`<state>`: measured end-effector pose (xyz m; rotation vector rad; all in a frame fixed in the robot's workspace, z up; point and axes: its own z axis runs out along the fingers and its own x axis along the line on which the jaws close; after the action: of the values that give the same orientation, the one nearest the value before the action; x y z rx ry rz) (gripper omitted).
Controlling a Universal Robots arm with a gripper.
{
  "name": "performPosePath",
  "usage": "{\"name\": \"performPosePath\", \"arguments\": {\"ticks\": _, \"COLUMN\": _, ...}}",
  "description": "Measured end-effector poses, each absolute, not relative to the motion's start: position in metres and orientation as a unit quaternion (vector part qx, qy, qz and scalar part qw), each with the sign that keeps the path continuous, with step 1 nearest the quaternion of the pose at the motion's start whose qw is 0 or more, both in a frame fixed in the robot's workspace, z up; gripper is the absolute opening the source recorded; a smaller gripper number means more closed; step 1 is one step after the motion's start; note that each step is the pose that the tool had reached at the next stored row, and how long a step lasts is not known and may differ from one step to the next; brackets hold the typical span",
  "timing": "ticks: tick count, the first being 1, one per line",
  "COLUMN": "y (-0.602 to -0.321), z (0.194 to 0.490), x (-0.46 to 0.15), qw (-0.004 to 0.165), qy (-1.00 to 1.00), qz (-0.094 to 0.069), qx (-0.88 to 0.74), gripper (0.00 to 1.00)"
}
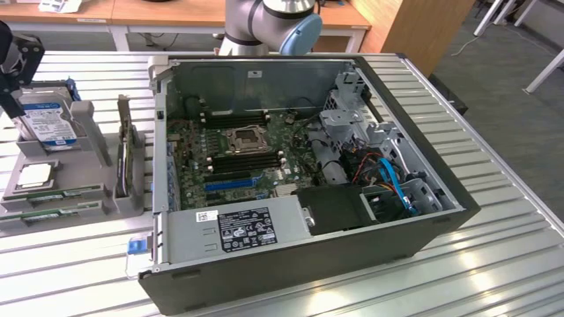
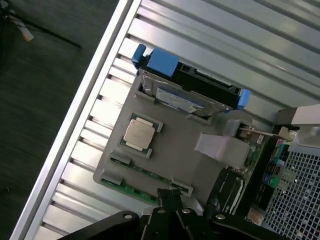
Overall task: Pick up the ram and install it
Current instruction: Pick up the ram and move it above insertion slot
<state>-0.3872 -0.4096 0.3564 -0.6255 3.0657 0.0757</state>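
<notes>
Gripper (image 2: 170, 196) — fingers pressed together, hanging over the gray holder tray (image 1: 88, 198) at the exterior view's left. Ram (image 1: 53, 195) — two green sticks slotted along the tray's edge, just beside the processor chip (image 1: 34, 175); hard drive (image 1: 46, 122) upright behind. Open computer case (image 1: 308, 277) adjacent.

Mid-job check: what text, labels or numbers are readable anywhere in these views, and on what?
No text can be read.
Blue-white label on the hard drive: print too small to read.
Black label on the power supply: too small to read.
White sticker beside it: too small to read.
</notes>
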Motion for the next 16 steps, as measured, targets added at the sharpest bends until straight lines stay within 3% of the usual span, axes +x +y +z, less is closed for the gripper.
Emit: {"name": "performPosePath", "arguments": {"ticks": 16, "y": -0.4096, "z": 0.3562, "x": -0.3872, "qw": 0.002, "qy": 0.940, "qz": 0.025, "qx": -0.340, "gripper": 0.10}}
